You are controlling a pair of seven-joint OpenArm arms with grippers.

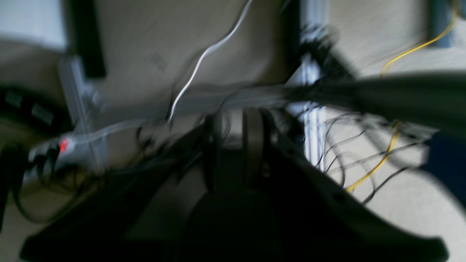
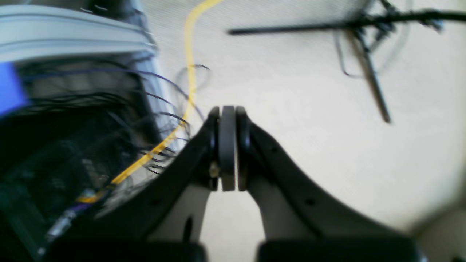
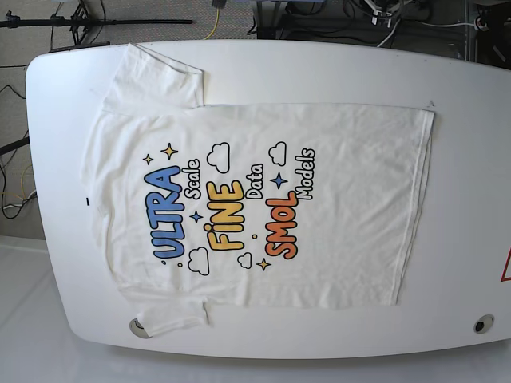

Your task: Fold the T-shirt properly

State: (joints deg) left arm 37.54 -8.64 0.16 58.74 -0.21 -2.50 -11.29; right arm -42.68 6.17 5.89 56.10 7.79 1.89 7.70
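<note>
Across the middle of the white table [image 3: 467, 263] the T-shirt [image 3: 351, 199] lies spread flat with its print facing up, collar toward the left edge, hem toward the right edge, and one sleeve reaching toward each long edge. Only the left arm shows in the base view. The right gripper [image 2: 228, 109] has its jaws pressed together on nothing above the floor, while the left gripper [image 1: 235, 116] is slightly apart.
</note>
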